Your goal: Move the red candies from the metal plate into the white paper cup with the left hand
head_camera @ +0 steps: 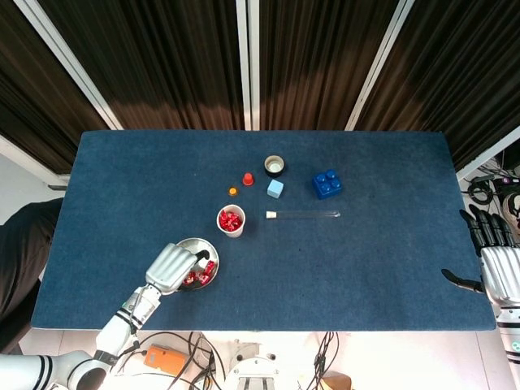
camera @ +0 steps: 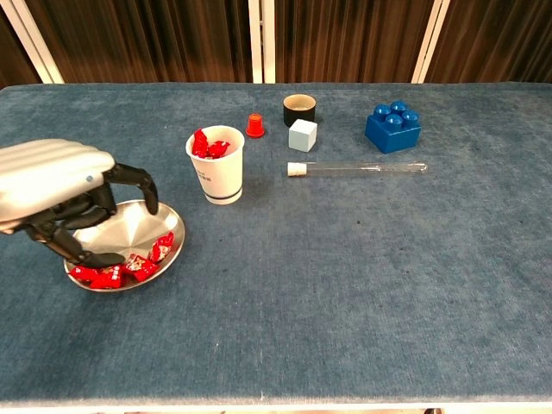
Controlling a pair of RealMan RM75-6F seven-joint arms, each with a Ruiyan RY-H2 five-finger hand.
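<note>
The metal plate [camera: 142, 226] lies at the front left with several red candies [camera: 122, 268] bunched along its near rim. My left hand [camera: 67, 195] hovers over the plate's left half, fingers curled downward and thumb held apart, with the fingertips [camera: 97, 257] just above the candies and nothing in its grasp. From the head view the left hand [head_camera: 171, 266] covers the left part of the plate [head_camera: 205, 248]. The white paper cup [camera: 216, 171] stands upright behind and to the right of the plate with red candies [camera: 208, 144] in it. My right hand [head_camera: 495, 258] rests open at the table's far right edge.
Behind the cup stand a small red cap [camera: 254, 126], a black-rimmed pot [camera: 299, 109] and a pale blue cube [camera: 303, 135]. A blue brick [camera: 392, 127] and a lying test tube [camera: 358, 168] sit to the right. An orange cap [head_camera: 232, 192] lies near the cup.
</note>
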